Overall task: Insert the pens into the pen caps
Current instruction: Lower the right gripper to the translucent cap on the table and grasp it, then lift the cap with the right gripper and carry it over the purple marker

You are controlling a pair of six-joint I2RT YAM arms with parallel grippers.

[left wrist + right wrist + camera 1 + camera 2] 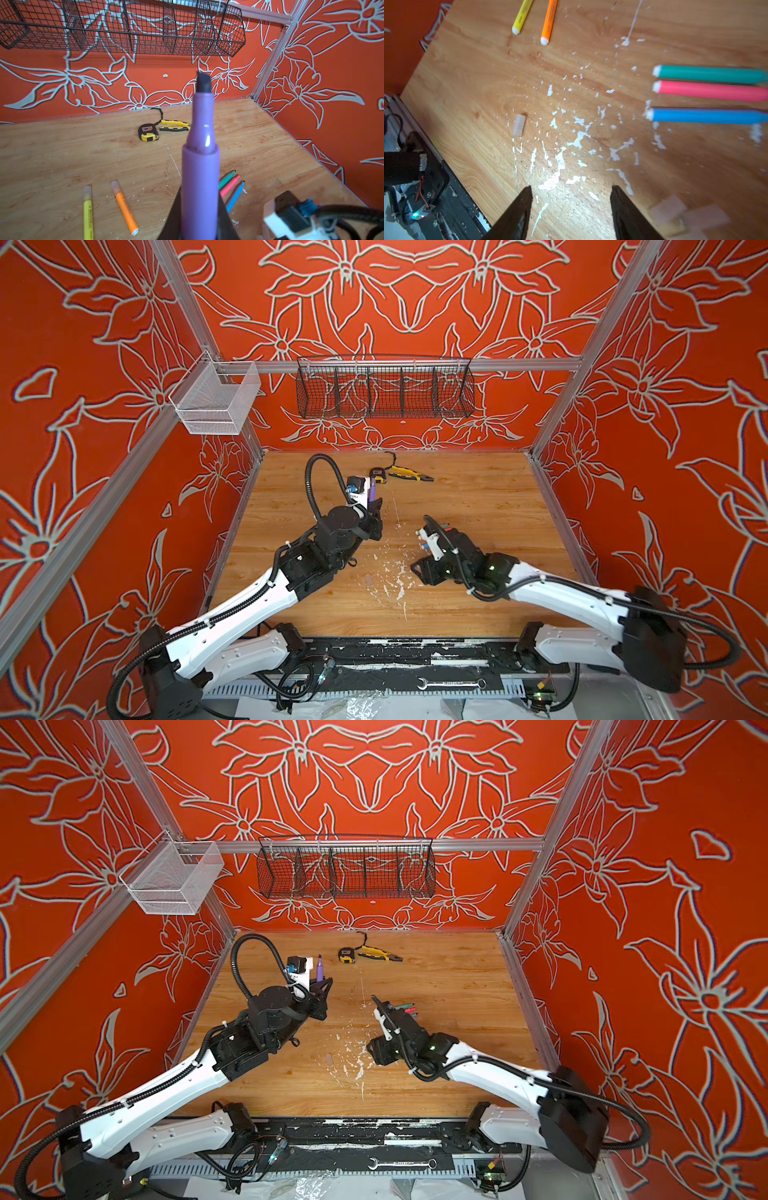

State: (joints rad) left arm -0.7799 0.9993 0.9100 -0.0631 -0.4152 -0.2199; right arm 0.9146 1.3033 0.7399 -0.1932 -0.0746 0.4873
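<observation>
Left pincer (325, 985) is clenched on the purple pen (200, 166): smooth round barrel upright, dark chisel tip bare. Right pincer (571, 187) is released, black tapered fingers apart with nothing between, over the wood-grain worktop (467, 83) with its chipped white flecks (579, 137). I see one frosted stubby cap (519, 125) lying alone. More caps (666, 209) are blurred beside one finger. Green pen (710, 74), pink pen (712, 91) and blue pen (706, 116) lie parallel, close together. Yellow pen (522, 16) and orange pen (549, 22) lie apart from them.
</observation>
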